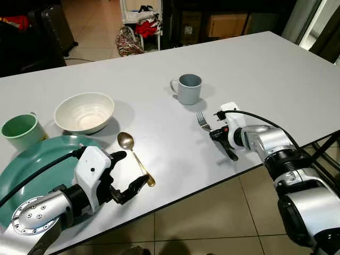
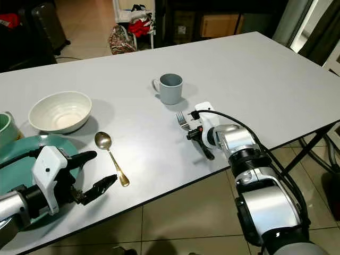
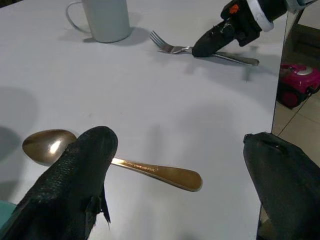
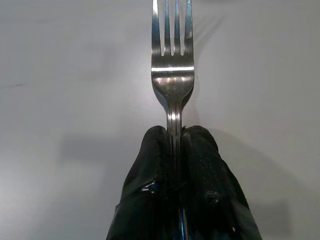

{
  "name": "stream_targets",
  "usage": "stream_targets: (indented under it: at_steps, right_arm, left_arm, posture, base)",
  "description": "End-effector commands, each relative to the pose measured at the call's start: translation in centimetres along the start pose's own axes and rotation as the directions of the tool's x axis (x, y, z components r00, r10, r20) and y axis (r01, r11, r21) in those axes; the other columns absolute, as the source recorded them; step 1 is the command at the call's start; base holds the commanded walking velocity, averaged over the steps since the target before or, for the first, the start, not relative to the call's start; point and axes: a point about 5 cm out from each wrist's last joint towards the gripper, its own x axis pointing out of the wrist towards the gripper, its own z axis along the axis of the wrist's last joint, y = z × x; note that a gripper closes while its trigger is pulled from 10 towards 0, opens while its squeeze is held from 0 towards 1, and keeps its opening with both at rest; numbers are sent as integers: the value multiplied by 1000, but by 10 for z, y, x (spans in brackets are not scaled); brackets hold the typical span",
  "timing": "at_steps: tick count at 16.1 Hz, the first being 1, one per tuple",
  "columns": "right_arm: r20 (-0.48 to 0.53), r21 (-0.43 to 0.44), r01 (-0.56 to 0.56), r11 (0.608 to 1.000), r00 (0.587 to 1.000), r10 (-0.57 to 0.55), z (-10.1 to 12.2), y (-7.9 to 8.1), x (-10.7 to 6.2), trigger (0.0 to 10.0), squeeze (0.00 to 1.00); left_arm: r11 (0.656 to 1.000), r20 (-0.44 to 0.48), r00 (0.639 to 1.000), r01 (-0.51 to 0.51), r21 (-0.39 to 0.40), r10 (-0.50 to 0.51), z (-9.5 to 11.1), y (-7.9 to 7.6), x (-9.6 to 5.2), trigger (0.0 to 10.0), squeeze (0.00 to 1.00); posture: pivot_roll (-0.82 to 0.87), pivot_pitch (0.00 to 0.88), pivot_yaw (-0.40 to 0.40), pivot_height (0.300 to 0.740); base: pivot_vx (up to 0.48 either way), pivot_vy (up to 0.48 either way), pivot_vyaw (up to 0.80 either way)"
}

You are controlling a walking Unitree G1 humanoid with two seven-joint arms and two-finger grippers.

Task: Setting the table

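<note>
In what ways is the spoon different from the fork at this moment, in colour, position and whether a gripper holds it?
The spoon is gold; the fork is silver. The spoon lies free on the table, with the open left gripper held well above the table and not closed on it; the fork is pinched by its handle in the shut right gripper. The spoon lies beside the teal plate; the fork is near the grey mug. Both are metal cutlery.

Fork (image 4: 172, 80): polished silver metal, mirror-glossy. Spoon (image 3: 115, 157): gold-toned metal, glossy. Bench (image 1: 159, 85): smooth matt pale grey. Bowl (image 1: 84, 112) beside spoon: glazed white ceramic. Right tool (image 4: 182, 192) fingers (image 4: 210, 185): black, finely textured, matt.
</note>
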Motion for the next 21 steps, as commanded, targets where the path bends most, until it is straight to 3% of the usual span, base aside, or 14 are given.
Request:
stream_targets:
  at_steps: [1, 6, 11, 12, 13, 14, 18, 21]
  right_arm:
    - [-49, 26, -57, 998, 997, 58, -10, 16, 10, 0, 0]
    - [-16, 32, -116, 993, 993, 116, 1, 52, 25, 0, 0]
    - [-24, 13, -125, 992, 992, 126, 5, 65, 29, 0, 0]
    - [-34, -2, -114, 993, 993, 114, 4, 65, 29, 1255, 0]
    - [-51, -24, -92, 996, 995, 90, 2, 64, 30, 10000, 0]
    - [-57, -11, -89, 996, 994, 89, 0, 65, 30, 10000, 961]
    - [-43, 14, -78, 997, 996, 79, 4, 65, 26, 10000, 1000]
    - [40, 13, -53, 998, 998, 53, 27, 60, 9, 10000, 1000]
  left_arm:
    - [1000, -13, 1000, -2, 6, 2, -3, 2, 0, 10000, 0]
    - [1000, -7, 1000, 3, 19, -3, -2, 3, -2, 10000, 0]
    - [1000, -3, 1000, 7, 20, -7, 2, 2, -2, 10000, 0]
    - [1000, -2, 1000, 8, 20, -7, 2, 2, -2, 10000, 0]
    - [1000, -2, 1000, 8, 19, -8, 1, 2, -1, 10000, 0]
    - [1000, -3, 1000, 12, 16, -12, 0, 1, 0, 10000, 0]
    - [1000, -6, 1000, 16, 12, -16, -3, 1, 3, 10000, 0]
    - [1000, 37, 999, -3, 3, 3, 4, 4, 3, 10000, 0]
  posture:
    - [-13, 43, 19, 740]
    - [-10, 47, 28, 740]
    - [-9, 50, 21, 740]
    - [-10, 52, 20, 740]
    - [-12, 52, 19, 740]
    - [-17, 52, 22, 740]
    - [-19, 49, 26, 740]
    - [-22, 46, 27, 740]
  base:
    - [0, 0, 0]
    - [0, 0, 0]
    - [0, 0, 0]
    - [0, 0, 0]
    - [0, 0, 0]
    - [0, 0, 0]
    - [0, 0, 0]
    - [0, 0, 0]
